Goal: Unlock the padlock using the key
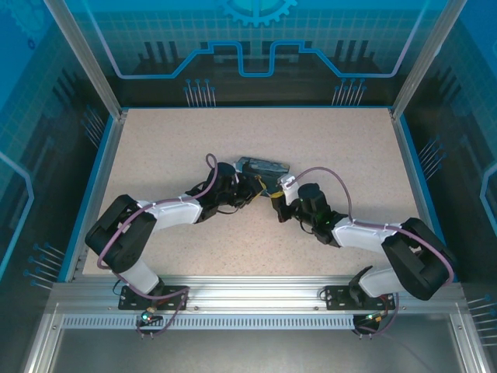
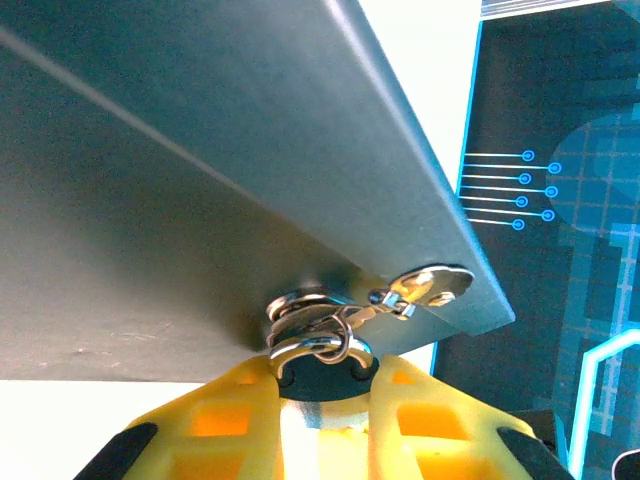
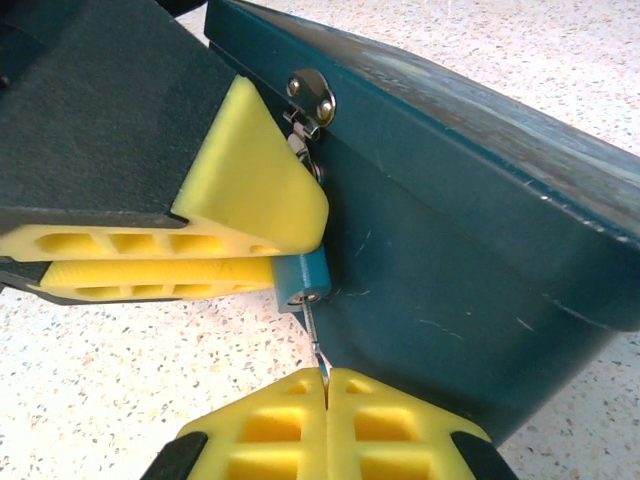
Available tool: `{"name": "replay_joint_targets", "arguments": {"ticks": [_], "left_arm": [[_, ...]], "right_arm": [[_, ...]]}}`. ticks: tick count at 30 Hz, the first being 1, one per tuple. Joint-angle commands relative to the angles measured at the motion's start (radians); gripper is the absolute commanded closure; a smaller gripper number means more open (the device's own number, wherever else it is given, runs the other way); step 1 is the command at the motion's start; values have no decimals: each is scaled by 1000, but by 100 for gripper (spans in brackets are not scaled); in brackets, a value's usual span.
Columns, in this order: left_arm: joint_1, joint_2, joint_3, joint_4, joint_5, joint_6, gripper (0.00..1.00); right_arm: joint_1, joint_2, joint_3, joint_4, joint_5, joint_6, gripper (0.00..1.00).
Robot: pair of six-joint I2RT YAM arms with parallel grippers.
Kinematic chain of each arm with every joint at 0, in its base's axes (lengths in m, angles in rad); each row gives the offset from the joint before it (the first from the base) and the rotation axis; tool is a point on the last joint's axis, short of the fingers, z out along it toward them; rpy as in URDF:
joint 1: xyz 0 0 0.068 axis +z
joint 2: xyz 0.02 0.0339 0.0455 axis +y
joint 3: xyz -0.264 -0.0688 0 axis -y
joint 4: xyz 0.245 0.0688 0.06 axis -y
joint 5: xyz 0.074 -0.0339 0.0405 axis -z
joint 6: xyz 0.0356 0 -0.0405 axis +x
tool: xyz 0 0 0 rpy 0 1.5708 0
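The padlock (image 3: pixel 306 277), a small blue body, hangs from the hasp (image 3: pixel 311 97) on the dark teal box (image 3: pixel 450 220). My left gripper (image 2: pixel 320 385) is shut on the padlock body (image 2: pixel 318 378), and its silver shackle (image 2: pixel 318 345) passes through the hasp rings. In the right wrist view the left gripper's yellow fingers (image 3: pixel 250 200) come in from the left. My right gripper (image 3: pixel 326 378) is shut on the thin key (image 3: pixel 314 335), just below the lock. The key's blade reaches up into the keyhole on the padlock's underside. Seen from above, both grippers (image 1: pixel 264 194) meet in front of the box (image 1: pixel 262 165).
The box lies near the middle of the speckled table (image 1: pixel 311 132). Blue walls and metal posts (image 1: pixel 81 54) frame the table. Both arms stretch inward from the near edge, with purple cables (image 1: pixel 334 175) looping above them.
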Motion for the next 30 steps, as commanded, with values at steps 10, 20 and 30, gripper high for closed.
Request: {"name": "replay_joint_targets", "arguments": {"ticks": [10, 20, 30], "left_arm": [[-25, -20, -16, 0, 59, 24, 100], [-24, -38, -22, 27, 49, -2, 100], [-24, -86, -88, 110, -81, -118, 100]], "right_arm": [[-9, -74, -3, 88, -42, 6, 100], [-1, 20, -14, 130, -32, 36, 100], [-40, -168, -124, 49, 29, 104, 100]]}}
